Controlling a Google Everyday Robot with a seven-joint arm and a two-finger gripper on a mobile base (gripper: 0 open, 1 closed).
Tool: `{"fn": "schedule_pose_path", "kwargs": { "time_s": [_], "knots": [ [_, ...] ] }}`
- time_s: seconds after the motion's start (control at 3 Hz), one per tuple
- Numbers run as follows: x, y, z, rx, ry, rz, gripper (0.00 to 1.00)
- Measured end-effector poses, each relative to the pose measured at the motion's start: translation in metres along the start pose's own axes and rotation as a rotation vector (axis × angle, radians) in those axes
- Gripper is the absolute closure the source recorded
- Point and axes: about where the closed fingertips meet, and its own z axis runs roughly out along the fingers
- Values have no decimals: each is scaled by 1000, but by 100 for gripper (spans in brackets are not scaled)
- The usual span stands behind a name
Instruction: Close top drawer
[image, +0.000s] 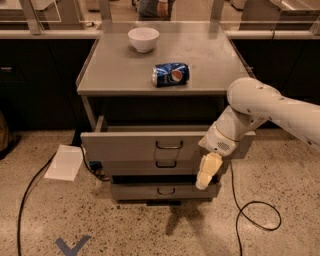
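The fingers (209, 167) show as one pale wedge pointing down at lower centre-right of the frame, with no gap to be seen between them, but they are open and hold nothing. The gripper (202, 184) hangs in front of the right end of the top drawer (135, 147). Whether it is pressed against the front panel or just off it cannot be made out. Above it the white arm (270, 107) runs off to the right edge of the frame.

The top drawer sits mid-frame under the bench (115, 70), its small dark handle (169, 145) at the centre of the front. It is partly open: the panel stands forward of the bench frame and a strip of the tray shows behind it. The two lower drawers (162, 190) lie beneath it.

By my reading the job is underway but not finished. The gripper is placed to push, and what is left is to drive the front back until it is flush.

On the bench top a white bowl (143, 38) stands toward the upper centre, and a blue can (171, 74) lies on its side nearer the front edge.
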Motion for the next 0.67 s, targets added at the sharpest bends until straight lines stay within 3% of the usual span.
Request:
{"fn": "schedule_pose_path", "kwargs": {
  "time_s": [0.33,0.67],
  "knots": [
    [-5,-21,-2,23,2,-2,0],
    [-9,-86,-26,117,-13,31,0]
  ]
}}
